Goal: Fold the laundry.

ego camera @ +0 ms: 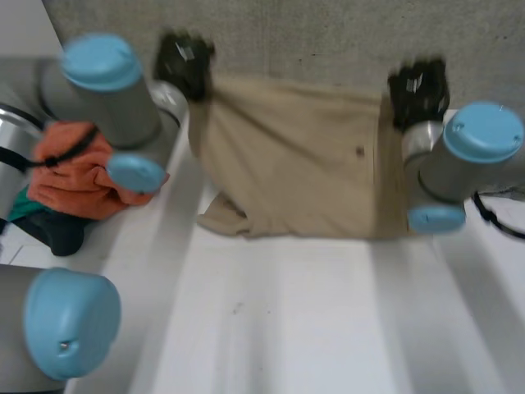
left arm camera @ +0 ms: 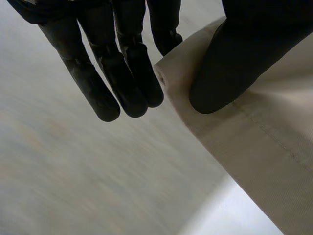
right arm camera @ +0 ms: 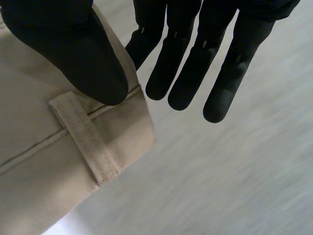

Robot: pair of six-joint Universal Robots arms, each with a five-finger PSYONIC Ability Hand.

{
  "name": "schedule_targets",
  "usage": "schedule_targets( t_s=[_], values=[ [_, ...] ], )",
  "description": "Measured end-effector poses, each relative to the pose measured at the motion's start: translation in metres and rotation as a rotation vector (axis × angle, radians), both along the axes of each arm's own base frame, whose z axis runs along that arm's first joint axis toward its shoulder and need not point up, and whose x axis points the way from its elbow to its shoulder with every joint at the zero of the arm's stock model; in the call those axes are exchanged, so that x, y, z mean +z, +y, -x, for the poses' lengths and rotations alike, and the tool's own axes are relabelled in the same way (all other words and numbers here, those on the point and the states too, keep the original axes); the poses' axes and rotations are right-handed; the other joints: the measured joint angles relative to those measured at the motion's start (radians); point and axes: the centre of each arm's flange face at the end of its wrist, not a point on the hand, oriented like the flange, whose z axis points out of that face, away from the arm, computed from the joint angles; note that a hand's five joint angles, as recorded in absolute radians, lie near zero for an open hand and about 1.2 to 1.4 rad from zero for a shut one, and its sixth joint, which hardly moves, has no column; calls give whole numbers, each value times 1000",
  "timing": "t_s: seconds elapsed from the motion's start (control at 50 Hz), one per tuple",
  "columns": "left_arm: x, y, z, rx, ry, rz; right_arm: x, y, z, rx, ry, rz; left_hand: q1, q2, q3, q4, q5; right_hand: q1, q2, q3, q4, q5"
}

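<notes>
Left hand (ego camera: 184, 61) and right hand (ego camera: 418, 86) pinch the tan garment (ego camera: 295, 156) at its corners, thumb against fingers (left arm camera: 132, 73) — shallow grips may slip.

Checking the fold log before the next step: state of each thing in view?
tan garment: spread open, one near corner bunched, far corners held
left hand: pinching a far corner
right hand: pinching the other far corner, by the belt loop
orange cloth: crumpled in a pile
</notes>
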Motion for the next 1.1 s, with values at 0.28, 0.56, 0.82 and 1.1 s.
schedule_targets(
  t_s=[0.28,0.56,0.82,1.1],
  values=[
    [182,36,-62,-20,390,394,174,36,-30,123,-357,490,0,1,1,3,0,7,3,1,0,0],
    [39,22,-58,10,197,-111,49,34,-54,227,-160,80,0,1,2,3,0,7,5,1,1,1],
    [-103,88,-82,-27,-170,-604,-84,84,-18,202,123,-455,0,1,2,3,0,7,13,1,0,0],
    [-80,223,-126,-247,-620,-888,-43,194,55,224,501,-807,0,1,2,3,0,7,14,1,1,1]
  ],
)
